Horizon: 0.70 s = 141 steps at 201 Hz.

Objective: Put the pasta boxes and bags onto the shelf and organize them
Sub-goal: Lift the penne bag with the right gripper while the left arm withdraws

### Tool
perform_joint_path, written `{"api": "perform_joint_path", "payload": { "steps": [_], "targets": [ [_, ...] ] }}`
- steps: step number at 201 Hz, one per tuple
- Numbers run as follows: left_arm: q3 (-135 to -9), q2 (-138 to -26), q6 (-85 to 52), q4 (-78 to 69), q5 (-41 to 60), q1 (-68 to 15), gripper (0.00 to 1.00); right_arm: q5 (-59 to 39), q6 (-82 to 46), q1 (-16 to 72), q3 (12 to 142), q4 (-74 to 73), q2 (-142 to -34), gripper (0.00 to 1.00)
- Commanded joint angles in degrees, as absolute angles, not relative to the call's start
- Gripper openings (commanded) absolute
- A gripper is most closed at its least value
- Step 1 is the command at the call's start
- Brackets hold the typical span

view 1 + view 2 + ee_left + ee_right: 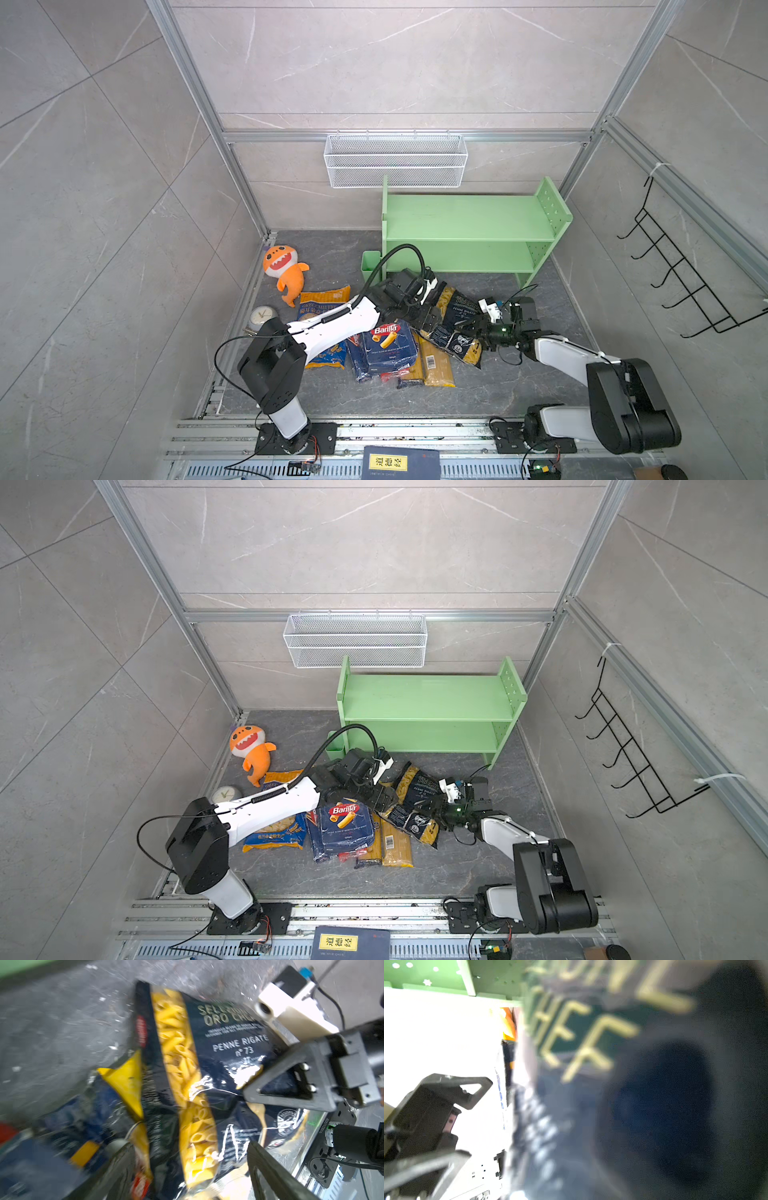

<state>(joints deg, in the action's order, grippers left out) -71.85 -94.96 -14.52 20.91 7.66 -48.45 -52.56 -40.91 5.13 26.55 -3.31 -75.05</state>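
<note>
Top views, both: shelf (465, 216) stands at the back right of the floor, both tiers bare. Nothing is shelved yet, so by my reading the whole job lies ahead.

All the pasta lies in one loose heap in front of the shelf:
- orecchiette bag (324, 301), partly under the left arm
- rigatoni box (388, 345), mid-heap, on a long blue pack (356, 365)
- yellow spaghetti (436, 368), with a red pack end (390, 377) beside it
- penne bag (455, 332), on the heap's right edge, slanted, partly over the yellow spaghetti

Both arms meet at the penne bag.
- Left gripper (186, 1144): fingers spread wide, the bag ahead between them, nothing held.
- Right gripper (473, 326): in the left wrist view one finger lies over the bag's side edge. The right wrist view is filled with blurred bag print. Clamped or only closing in, I cannot tell.

Judgement: the first pick is being set up, on the penne bag. Every pack is left to move and line up.

Surface: floor (519, 395), a dark grey marbled slab, flat and matte.

Room: pale grey tiled walls in an aluminium frame. A wire basket (395, 160) hangs on the back wall above the shelf, and a hook rack (681, 266) on the right wall.

Off-task: plush (284, 270) and clock (262, 316) at the left, book (401, 463) by the front rail.
</note>
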Motion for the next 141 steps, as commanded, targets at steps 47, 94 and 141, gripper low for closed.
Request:
{"api": "perform_joint_path", "payload": {
  "steps": [47,94,141],
  "targets": [
    [-73.7,-92.4,-13.2,23.2,3.0,-46.6,0.86,-56.8,-37.0,5.0,30.5,10.8,-60.6,0.0],
    [-75.8,-94.6,-12.4,23.4,4.4,-46.3,0.86,-57.1,-36.7,5.0,31.2,13.5,-58.8,0.0],
    [-76.3,-94.6,-12.2,23.0,4.6,-45.7,0.86,-56.5,-36.1,5.0,35.3,19.3,-53.2,0.0]
  ]
}}
